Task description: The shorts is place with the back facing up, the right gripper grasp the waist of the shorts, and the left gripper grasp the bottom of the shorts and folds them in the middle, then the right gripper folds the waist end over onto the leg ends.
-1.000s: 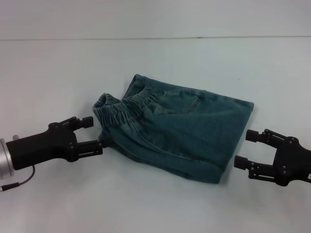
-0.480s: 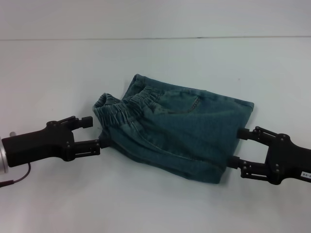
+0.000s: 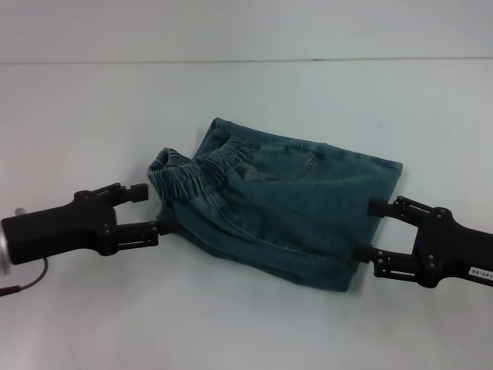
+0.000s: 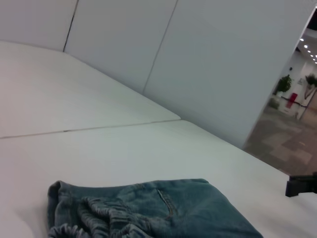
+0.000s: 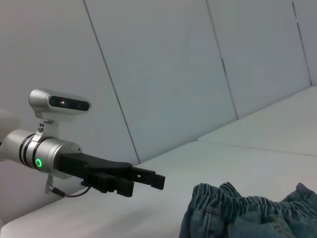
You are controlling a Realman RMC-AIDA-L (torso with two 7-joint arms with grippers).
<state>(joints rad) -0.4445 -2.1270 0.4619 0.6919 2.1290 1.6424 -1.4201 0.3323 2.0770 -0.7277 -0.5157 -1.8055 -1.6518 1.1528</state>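
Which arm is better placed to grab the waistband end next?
Left. The left end effector is open right beside the elastic waistband of the shorts. The right end effector, also open, sits at the opposite leg-hem edge, though the task assigns it the waist.

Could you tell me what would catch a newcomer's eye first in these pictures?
The teal denim shorts lie crumpled in the middle of the white table, elastic waistband bunched toward the robot's left. The two black grippers flank them: the left gripper is open at the waistband end, and the right gripper is open with its fingertips at the opposite edge of the fabric.
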